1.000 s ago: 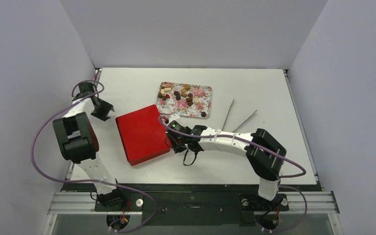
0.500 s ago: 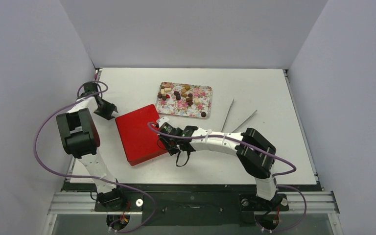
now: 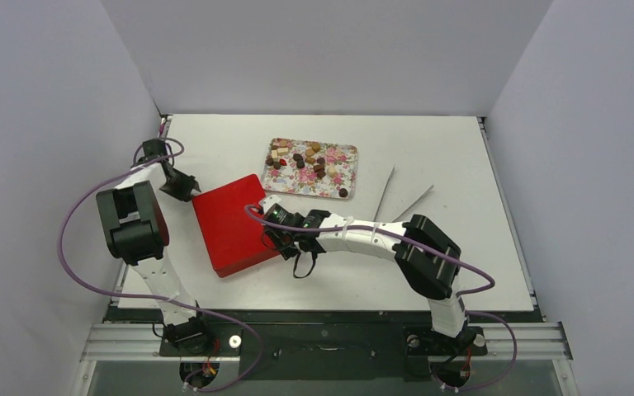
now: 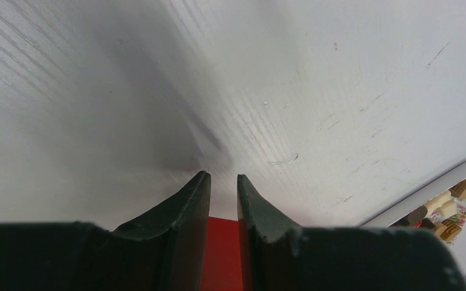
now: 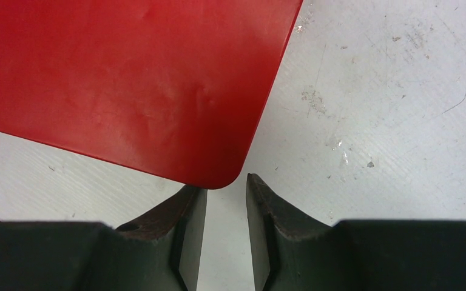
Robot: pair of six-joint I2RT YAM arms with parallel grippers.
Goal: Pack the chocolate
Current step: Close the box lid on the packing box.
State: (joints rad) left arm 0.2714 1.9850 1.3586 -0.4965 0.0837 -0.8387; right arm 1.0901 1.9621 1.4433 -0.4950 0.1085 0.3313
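**Chocolate [image 3: 304, 158] on tray [image 3: 340, 171], both hands at red box [image 3: 229, 227]**

Red box lies flat on the white bench [image 3: 462, 165], turned askew to the bench edges.

All chocolate sits on the flower-print tray. The tray lies just past the box's far-right corner, near it but apart. Pieces are dark brown, light brown, cream and a few reddish. Most are bunched on the tray half closer to the box. One dark piece sits alone at the tray corner farthest right of the box.

Two thin grey sticks [image 3: 385, 190] lie on the bench right of the box, beyond the tray. They are splayed apart and touch neither the box nor the tray.

Left hand [image 4: 222, 174] is at the box's far-left corner.
- Its fingers [image 4: 188, 206] stand narrow, with a slim gap between them.
- Red of the box [image 4: 221, 254] shows low in that gap, and the tips reach past the box edge over bare bench.
- Cannot tell whether the fingers pinch the box edge or only sit over it.
- The tray rim and a few chocolate pieces [image 4: 446, 209] show at the right edge of the left wrist view.

Right hand [image 5: 226, 182] is at the box's near-right corner, its arm reaching in across the bench from the right of the box.
- Its fingers [image 5: 188, 218] stand narrow, and only bare bench shows in the gap.
- The rounded box corner [image 5: 127, 79] sits just off the tips.
- One fingertip is just beside the box's edge; cannot tell whether it touches.

A purple cable [image 3: 74, 214] loops along the left arm, left of the box.
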